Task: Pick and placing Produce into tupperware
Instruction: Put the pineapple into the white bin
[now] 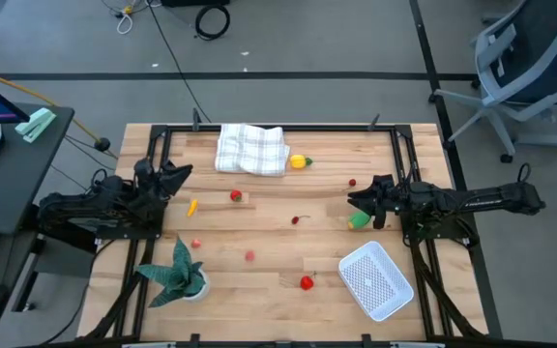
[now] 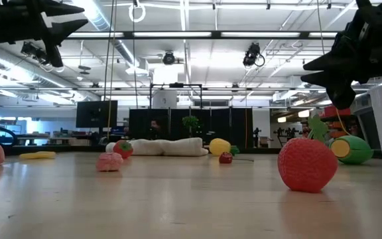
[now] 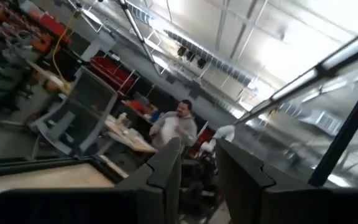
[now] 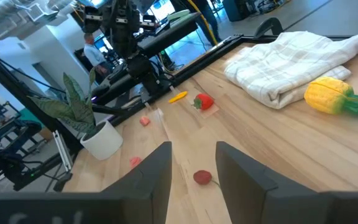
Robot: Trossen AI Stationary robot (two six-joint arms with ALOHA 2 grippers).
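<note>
The white tupperware (image 1: 376,280) sits empty at the surface's (image 1: 278,242) near right corner, with a red strawberry (image 1: 307,282) beside it and other produce scattered across the middle. The right gripper (image 1: 354,200) hovers high over the table near a green piece (image 1: 359,220), its fingers slightly apart, holding nothing. The left gripper (image 1: 184,175) waits at the left edge, likewise slightly parted and empty.

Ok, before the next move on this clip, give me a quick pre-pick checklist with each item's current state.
1. Tupperware empty and unobstructed: ok.
2. Right gripper open with nothing held: ok, its fingers are apart and bare.
3. Nearest target: ok, green piece lies on the table, well below the right gripper.
4. Left gripper clear of produce: ok, raised, nothing between its fingers.
5. Potted plant out of the right arm's path: ok, it stands on the left side.
6. Checked cloth covering any produce: cannot tell.
</note>
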